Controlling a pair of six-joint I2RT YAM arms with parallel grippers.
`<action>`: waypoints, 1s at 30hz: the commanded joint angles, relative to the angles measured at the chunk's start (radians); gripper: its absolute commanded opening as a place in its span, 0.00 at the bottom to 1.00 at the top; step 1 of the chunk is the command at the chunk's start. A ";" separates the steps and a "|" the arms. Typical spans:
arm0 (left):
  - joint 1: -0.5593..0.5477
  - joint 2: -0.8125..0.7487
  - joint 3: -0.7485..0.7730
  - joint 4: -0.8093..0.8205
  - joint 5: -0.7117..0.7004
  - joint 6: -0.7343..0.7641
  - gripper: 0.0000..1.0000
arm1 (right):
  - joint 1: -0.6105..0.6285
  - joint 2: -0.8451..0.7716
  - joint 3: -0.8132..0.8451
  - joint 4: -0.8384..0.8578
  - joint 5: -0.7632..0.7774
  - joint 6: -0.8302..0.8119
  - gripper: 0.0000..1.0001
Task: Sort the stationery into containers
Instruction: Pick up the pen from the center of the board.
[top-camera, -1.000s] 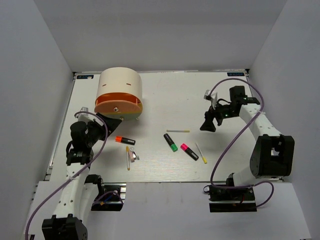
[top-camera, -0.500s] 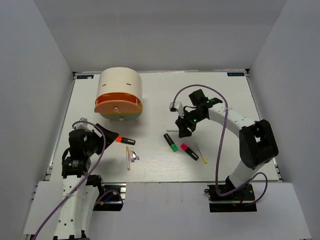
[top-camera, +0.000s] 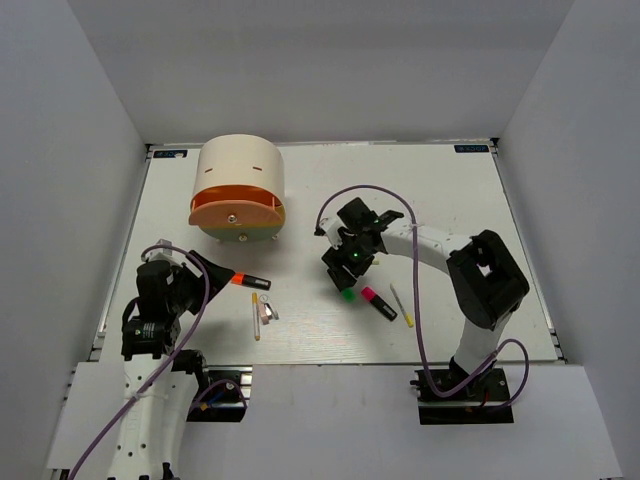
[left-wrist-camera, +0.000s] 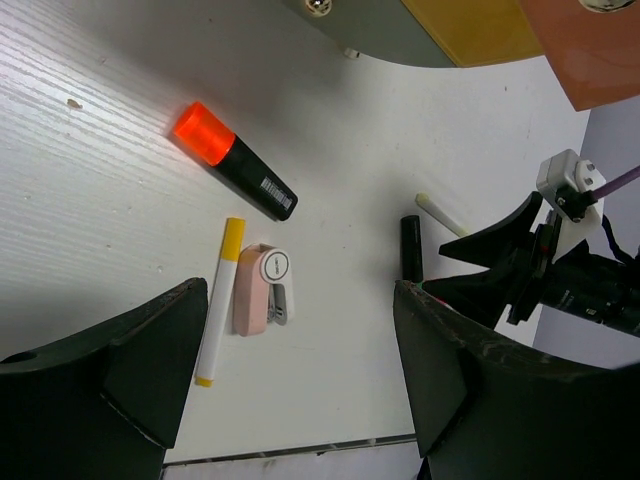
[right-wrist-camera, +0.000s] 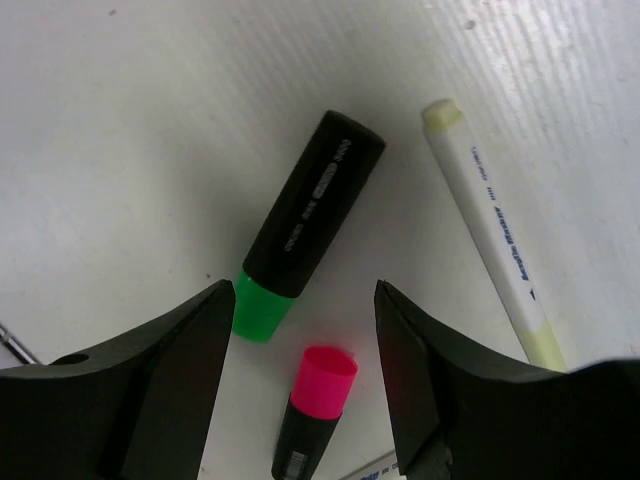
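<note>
The big cream cabinet (top-camera: 238, 175) stands at the far left, its orange drawer front (top-camera: 236, 212) on top. An orange-capped marker (top-camera: 250, 281), a yellow stick (top-camera: 256, 316) and a pinkish clip (top-camera: 267, 312) lie in front of it. My left gripper (top-camera: 222, 270) is open and empty, just left of the orange marker (left-wrist-camera: 232, 163). My right gripper (top-camera: 342, 272) is open and empty, low over the green-capped marker (right-wrist-camera: 308, 225). The pink-capped marker (right-wrist-camera: 315, 410) and a white stick (right-wrist-camera: 490, 240) lie beside it. Another yellow stick (top-camera: 402, 306) lies further right.
The drawer fronts, orange (left-wrist-camera: 590, 50) and yellow (left-wrist-camera: 480, 30), overhang the top of the left wrist view. The white table's near edge (top-camera: 330, 364) runs just below the items. Grey walls close in on three sides.
My right arm has swung from the far right side leftward and down over the green marker. My left arm has drawn back a little toward the near edge.
</note>
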 joint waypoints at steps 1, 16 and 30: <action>-0.004 -0.007 0.034 -0.008 -0.009 -0.001 0.84 | 0.030 0.007 0.027 0.061 0.132 0.107 0.64; -0.004 -0.034 0.034 -0.036 -0.019 -0.001 0.84 | 0.117 0.061 -0.015 0.130 0.238 0.176 0.48; -0.004 -0.053 0.023 -0.002 0.001 -0.001 0.84 | 0.082 -0.249 0.116 0.092 0.091 -0.167 0.00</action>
